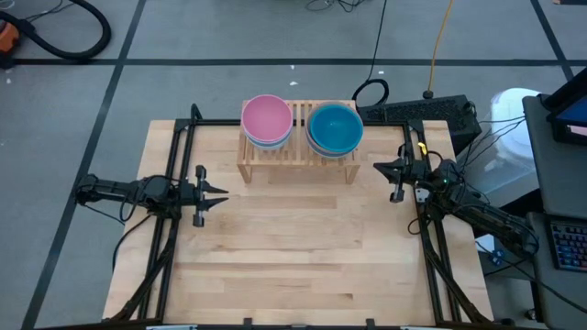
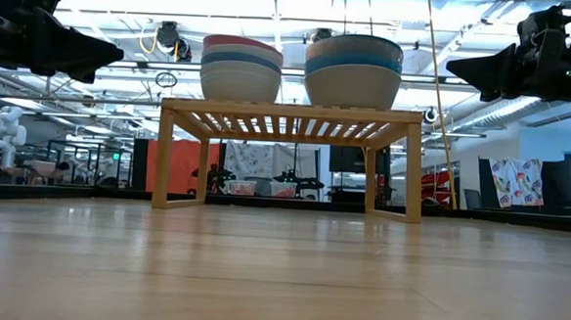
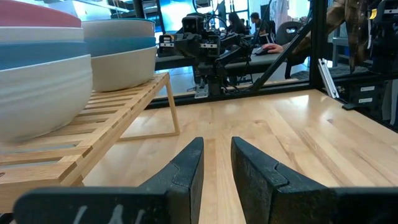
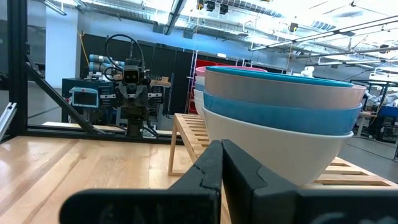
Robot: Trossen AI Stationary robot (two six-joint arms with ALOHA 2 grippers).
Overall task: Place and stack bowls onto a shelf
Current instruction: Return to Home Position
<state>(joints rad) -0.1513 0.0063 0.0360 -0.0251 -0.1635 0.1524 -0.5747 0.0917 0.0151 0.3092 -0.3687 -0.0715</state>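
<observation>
Bowls (image 2: 353, 85) in two stacks sit side by side on the shelf (image 1: 298, 170), a small light-wood slatted rack at the far middle of the tabletop (image 1: 303, 257). The pink-topped stack (image 1: 267, 120) is on the shelf's left half — in the low view, pink over blue over a white bowl at the bottom. The blue-topped stack (image 1: 335, 128) is on the right half, with a pale layer, a blue one and a white bowl beneath. The left gripper (image 1: 222, 195) hovers above the tabletop, left of the shelf and a little nearer the front; its fingers (image 3: 186, 171) are parted by a narrow gap and hold nothing. The right gripper (image 1: 377, 166) hovers just beside the shelf's right end — its fingers (image 4: 205, 174) are pressed together, empty, touching no bowl.
</observation>
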